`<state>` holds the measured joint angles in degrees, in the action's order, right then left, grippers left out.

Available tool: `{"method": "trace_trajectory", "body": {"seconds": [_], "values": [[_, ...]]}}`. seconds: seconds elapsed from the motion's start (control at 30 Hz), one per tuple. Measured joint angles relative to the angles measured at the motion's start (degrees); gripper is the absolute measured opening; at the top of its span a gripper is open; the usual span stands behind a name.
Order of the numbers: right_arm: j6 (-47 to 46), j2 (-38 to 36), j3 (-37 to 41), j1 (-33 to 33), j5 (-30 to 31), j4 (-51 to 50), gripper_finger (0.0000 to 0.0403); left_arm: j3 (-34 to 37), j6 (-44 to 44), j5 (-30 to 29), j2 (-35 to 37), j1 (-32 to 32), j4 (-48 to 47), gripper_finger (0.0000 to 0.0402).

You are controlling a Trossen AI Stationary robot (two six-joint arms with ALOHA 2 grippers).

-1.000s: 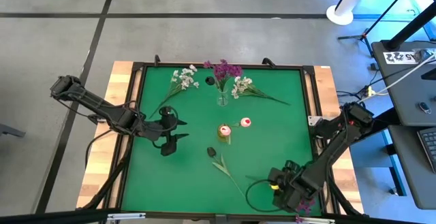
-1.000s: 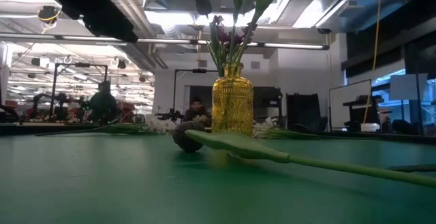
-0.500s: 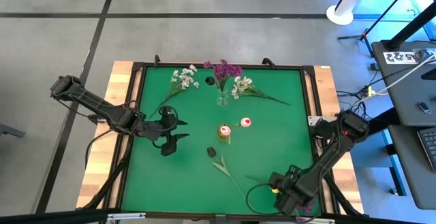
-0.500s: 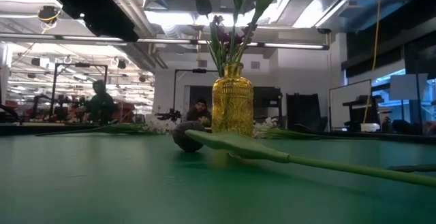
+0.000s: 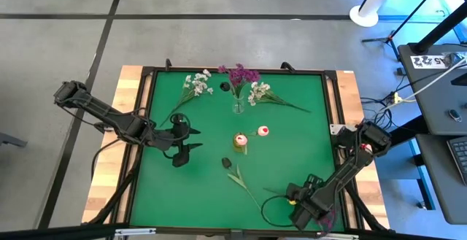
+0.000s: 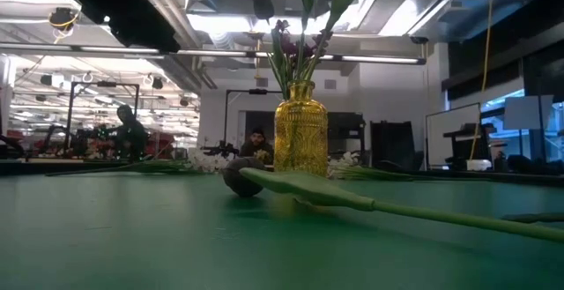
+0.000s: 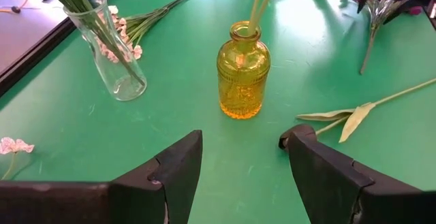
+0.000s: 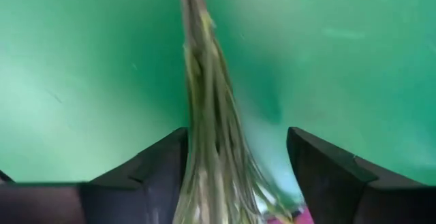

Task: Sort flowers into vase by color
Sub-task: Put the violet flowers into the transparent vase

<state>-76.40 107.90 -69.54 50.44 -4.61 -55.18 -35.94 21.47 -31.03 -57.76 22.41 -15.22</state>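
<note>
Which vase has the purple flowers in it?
The clear glass vase near the table's far edge holds the purple flowers. The yellow vase in the middle holds only pale pink buds.

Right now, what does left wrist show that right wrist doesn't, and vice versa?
Only the left wrist view shows the ribbed yellow glass vase holding two pale stems, the clear glass vase with green stems, the small white blossoms behind it, and the left gripper, open, short of the yellow vase.

Only the right wrist view shows a close bundle of green stems running between the open fingers of the right gripper, not yet pinched.

Both show the green table mat.
</note>
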Motion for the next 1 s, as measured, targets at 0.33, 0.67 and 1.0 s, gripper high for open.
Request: {"method": "trace_trajectory", "body": {"seconds": [0.33,0.67,1.0], "values": [[4.55,-0.44,5.99,-2.89,-2.88,7.73,0.0119,0.0,0.48,0.52,0.0,0.0,1.21,0.0212],[6.23,-4.92,6.77,-2.84,1.12,0.59,0.0014,0.0,0.09,0.52,0.0,0.0,2.31,0.0212],[5.11,-13.07,2.6,-2.86,8.95,-8.61,0.0009,0.0,-0.6,0.51,-0.02,0.02,3.07,0.0212]]}}
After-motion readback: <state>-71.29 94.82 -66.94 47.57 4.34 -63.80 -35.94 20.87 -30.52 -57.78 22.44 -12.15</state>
